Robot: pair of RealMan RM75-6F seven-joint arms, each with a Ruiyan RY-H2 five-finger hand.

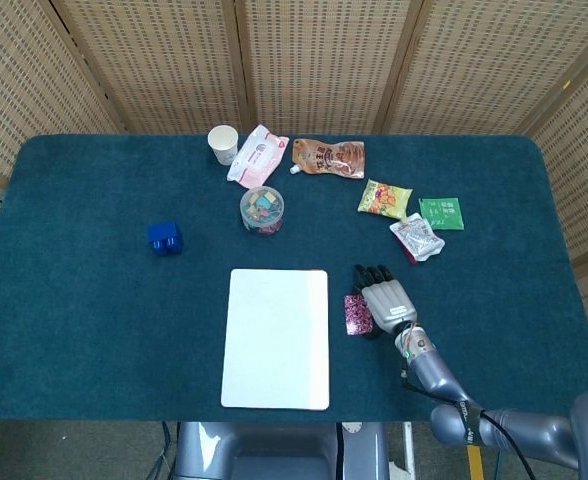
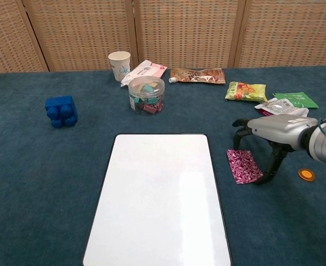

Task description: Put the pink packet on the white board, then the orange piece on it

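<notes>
Right hand arched over the small pink patterned foil packet, fingers spread and pointing down, thumb tip planted on the blue felt table at the packet's right edge — apparently setting up to pinch it. Partly closed, with the packet between fingertips and thumb, flat on the cloth just beside the flat white rectangular board and not yet on it. Seen from the head camera, same hand covering the packet's right side, packet close to the board's right edge.

Small round orange piece lying further right on the table, well apart from the board, untouched — sensibly left for second. Likely first step in progress: packet to cross the thin rim. Risk, as a judgement: foil catching on that rim and buckling.

Left hand nowhere in either view.
</notes>
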